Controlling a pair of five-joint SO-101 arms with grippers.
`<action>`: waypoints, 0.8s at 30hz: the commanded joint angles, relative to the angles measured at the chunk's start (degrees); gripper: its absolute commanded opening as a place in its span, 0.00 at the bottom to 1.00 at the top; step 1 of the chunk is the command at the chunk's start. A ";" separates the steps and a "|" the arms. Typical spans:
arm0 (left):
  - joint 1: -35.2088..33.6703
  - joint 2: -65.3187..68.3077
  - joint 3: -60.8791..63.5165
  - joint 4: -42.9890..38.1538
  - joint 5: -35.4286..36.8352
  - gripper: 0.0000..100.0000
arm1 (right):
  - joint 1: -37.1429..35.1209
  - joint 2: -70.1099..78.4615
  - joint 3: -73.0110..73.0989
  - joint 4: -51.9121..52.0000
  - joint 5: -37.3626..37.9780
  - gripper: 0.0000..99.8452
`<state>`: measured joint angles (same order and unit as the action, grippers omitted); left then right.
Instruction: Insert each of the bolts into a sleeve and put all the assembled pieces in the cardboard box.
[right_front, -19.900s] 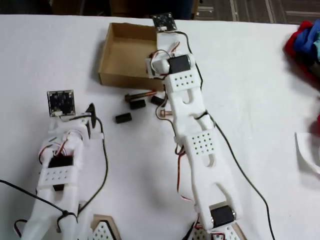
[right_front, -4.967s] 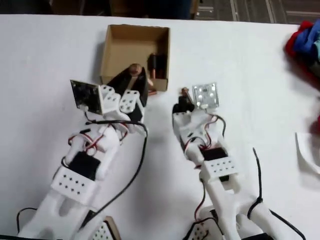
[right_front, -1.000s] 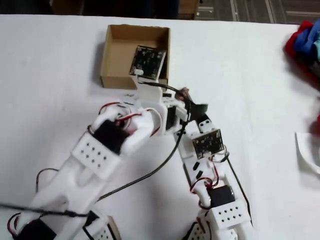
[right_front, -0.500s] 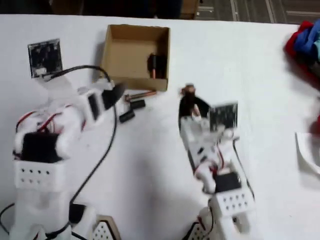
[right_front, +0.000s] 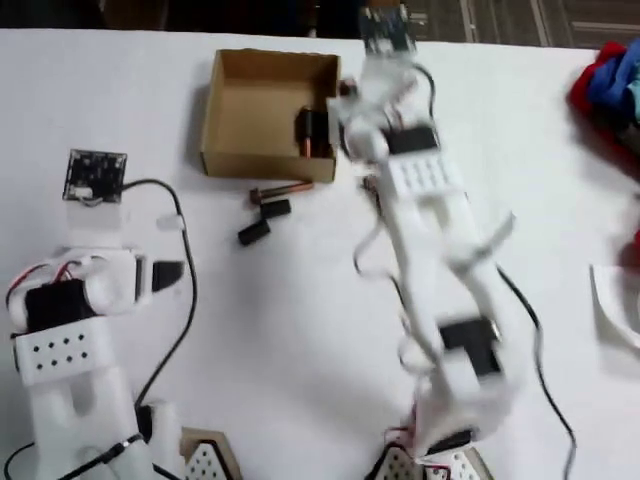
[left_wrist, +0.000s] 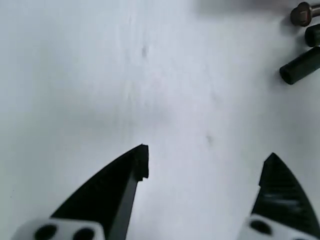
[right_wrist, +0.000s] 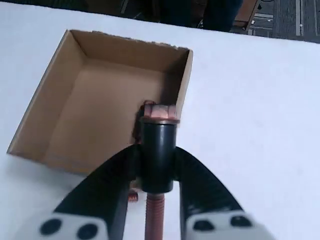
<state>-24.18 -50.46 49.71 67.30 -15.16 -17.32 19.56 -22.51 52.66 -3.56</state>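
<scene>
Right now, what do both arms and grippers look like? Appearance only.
The left arm and right arm are white plastic shells with grids of small holes, black servos, thin red and white wires and a black cable. The left gripper and right gripper have black pointed fingers on white mounts with round holes.

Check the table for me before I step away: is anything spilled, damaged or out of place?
Nothing stands out. One assembled piece lies in the cardboard box. A second assembled piece sits straight in the right jaws near the box. A loose bolt and two sleeves lie beside the box, not yet assembled.
</scene>
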 joint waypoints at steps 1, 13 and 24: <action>-0.35 -0.88 2.86 -8.18 -0.35 0.36 | -1.45 19.82 -35.25 5.05 -6.07 0.02; -0.44 -0.88 14.11 -21.19 -0.26 0.36 | -7.25 51.65 -69.45 3.56 -5.98 0.02; -0.53 -1.14 14.11 -20.66 -0.26 0.36 | -8.04 52.26 -61.89 1.80 -5.98 0.02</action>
<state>-24.09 -50.46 63.87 47.52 -15.16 -24.79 73.27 -83.96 56.18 -9.98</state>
